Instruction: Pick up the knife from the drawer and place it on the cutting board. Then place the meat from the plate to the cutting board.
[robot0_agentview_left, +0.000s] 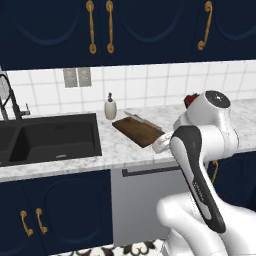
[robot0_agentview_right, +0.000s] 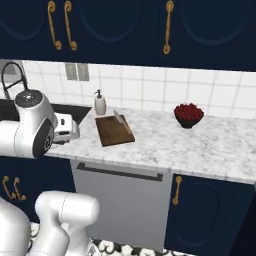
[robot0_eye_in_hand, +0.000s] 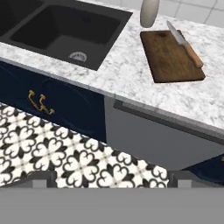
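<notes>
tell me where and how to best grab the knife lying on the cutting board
Grip the knife by its wooden handle, coming straight down from above. It lies flat along the cutting board's far-right edge in the hand view, so the fingers should close across the narrow handle, clear of the thin pointed blade.

Dark brown cutting board (robot0_eye_in_hand: 172, 56) — marbled white-grey counter (robot0_eye_in_hand: 127, 65) — black sink (robot0_eye_in_hand: 65, 30).
</notes>
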